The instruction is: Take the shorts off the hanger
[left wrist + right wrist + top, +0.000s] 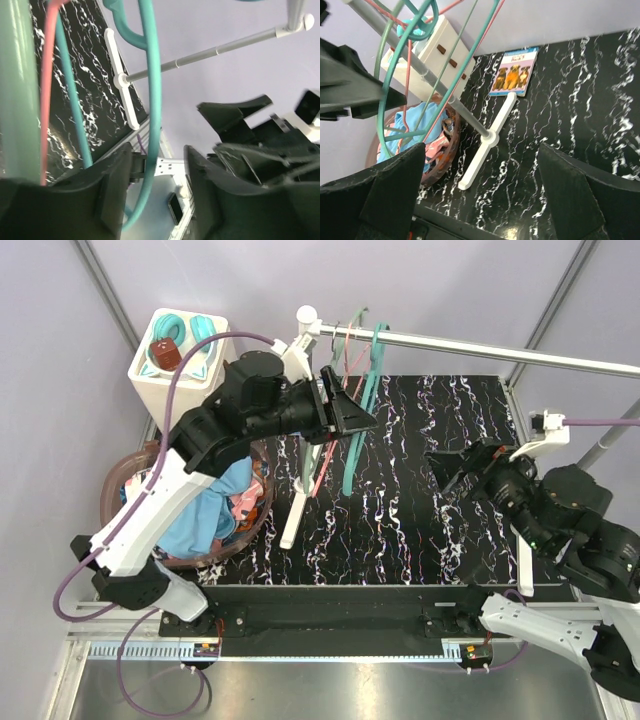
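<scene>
The light blue shorts and pink shorts lie bunched in the brown basket at the left; a bit of patterned cloth shows at its rim. The teal hanger, pink hanger and green hanger hang bare on the rod. My left gripper is open at the hangers, and the teal hanger's wire runs between its jaws. My right gripper is open and empty over the table's right side, apart from the hangers.
A white box with teal rolls stands at the back left. The rack's white foot lies on the black marbled table. A dog booklet lies near the box. The rack's right post stands at the right edge.
</scene>
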Available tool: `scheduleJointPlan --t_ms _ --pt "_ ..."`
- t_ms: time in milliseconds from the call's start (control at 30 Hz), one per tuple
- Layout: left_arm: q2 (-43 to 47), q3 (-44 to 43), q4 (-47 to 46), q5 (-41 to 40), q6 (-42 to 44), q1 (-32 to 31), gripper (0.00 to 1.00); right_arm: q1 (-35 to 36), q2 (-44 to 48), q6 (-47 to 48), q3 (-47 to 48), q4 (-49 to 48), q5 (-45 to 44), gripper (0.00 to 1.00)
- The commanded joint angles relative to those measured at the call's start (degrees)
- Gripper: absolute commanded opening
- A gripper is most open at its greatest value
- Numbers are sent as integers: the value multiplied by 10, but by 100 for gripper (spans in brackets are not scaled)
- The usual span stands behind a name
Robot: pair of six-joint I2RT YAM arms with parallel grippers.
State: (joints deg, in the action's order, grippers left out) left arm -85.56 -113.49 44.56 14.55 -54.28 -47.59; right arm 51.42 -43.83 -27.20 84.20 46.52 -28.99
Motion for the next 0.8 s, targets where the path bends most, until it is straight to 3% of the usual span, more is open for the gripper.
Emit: scheduleJointPlan --t_ms 0,67,267,467,600,767 --pt "57 -4 -14 34 26 4 66 3 4 -80 -35 -11 22 100" --pt "76 -3 -14 40 46 6 76 3 -1 -95 -46 -2 31 100" --pt "151 35 -11 38 105 6 89 3 -21 -159 -45 48 40 100" --pt "247 54 42 -122 156 6 93 3 -53 -196 9 138 -11 100" --pt "323 137 45 -262 158 7 93 3 -61 -210 43 195 -45 100" --pt "366 178 41 -341 180 6 94 2 -23 -200 46 202 -64 100"
